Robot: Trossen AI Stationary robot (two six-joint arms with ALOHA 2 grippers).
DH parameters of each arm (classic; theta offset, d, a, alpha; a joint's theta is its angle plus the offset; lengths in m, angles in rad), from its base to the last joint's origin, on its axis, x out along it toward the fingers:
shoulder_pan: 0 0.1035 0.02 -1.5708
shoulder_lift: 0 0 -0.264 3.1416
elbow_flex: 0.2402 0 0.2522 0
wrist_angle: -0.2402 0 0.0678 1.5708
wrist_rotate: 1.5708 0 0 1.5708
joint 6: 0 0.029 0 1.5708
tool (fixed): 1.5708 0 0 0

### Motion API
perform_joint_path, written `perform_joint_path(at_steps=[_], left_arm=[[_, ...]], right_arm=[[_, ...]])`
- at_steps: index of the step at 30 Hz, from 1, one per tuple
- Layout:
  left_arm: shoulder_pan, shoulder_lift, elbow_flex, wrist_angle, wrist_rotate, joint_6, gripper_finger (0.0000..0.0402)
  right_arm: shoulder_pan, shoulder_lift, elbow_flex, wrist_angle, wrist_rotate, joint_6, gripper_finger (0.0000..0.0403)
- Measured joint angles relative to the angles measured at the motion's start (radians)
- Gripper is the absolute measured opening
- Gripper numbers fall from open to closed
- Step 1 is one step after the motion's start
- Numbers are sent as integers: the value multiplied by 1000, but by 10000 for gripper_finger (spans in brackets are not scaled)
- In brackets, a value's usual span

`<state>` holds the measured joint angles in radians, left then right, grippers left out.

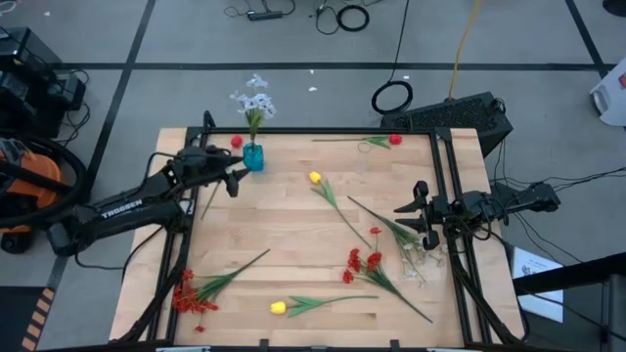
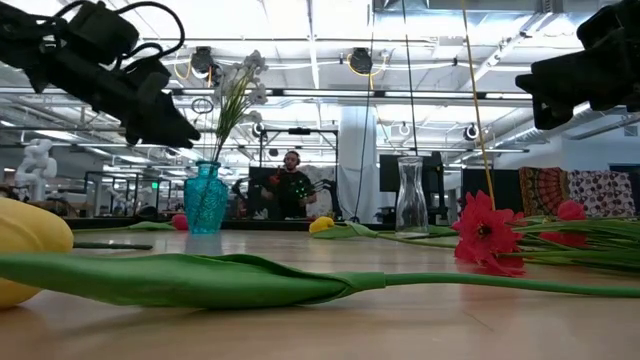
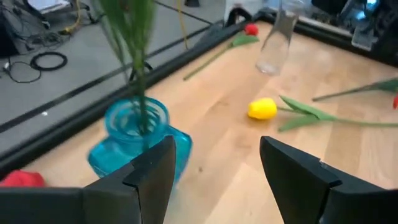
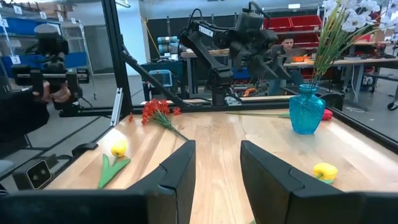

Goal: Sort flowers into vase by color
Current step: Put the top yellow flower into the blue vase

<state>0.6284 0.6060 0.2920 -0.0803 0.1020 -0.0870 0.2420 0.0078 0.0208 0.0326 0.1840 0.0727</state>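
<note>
A blue glass vase [image 1: 253,156] [image 3: 134,140] stands near the table's far left and holds pale white-blue flowers [image 1: 255,102] [image 2: 240,85]. A red blossom [image 1: 236,142] lies just left of it. My left gripper [image 1: 238,179] [image 3: 214,146] hovers open just near of the vase, above the table. My right gripper [image 1: 403,217] [image 4: 217,146] is open at the right side, over green stems. Yellow tulips [image 1: 315,178] [image 1: 278,307], red flowers [image 1: 358,261] [image 1: 186,293] and a red tulip [image 1: 395,140] lie flat on the wood.
A clear glass vase [image 2: 411,195] [image 3: 275,40] stands toward the far right, near the red tulip. Black rails [image 1: 450,186] run along the table's edges. Bare wood [image 1: 284,230] lies in the middle. People show in the room behind [image 2: 292,185].
</note>
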Motion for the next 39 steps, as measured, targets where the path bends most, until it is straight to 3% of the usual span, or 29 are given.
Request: perform_joint_path(at_steps=[20,28,39], left_arm=[[-511,38,-3,-62,-328,-260,238],[-637,184,-5,-59,-435,-373,238],[-685,388,-6,37,-471,-456,238]], right_arm=[[0,0,0,2,16,68,118],[0,2,0,24,262,65,118],[0,144,27,77,427,77,118]])
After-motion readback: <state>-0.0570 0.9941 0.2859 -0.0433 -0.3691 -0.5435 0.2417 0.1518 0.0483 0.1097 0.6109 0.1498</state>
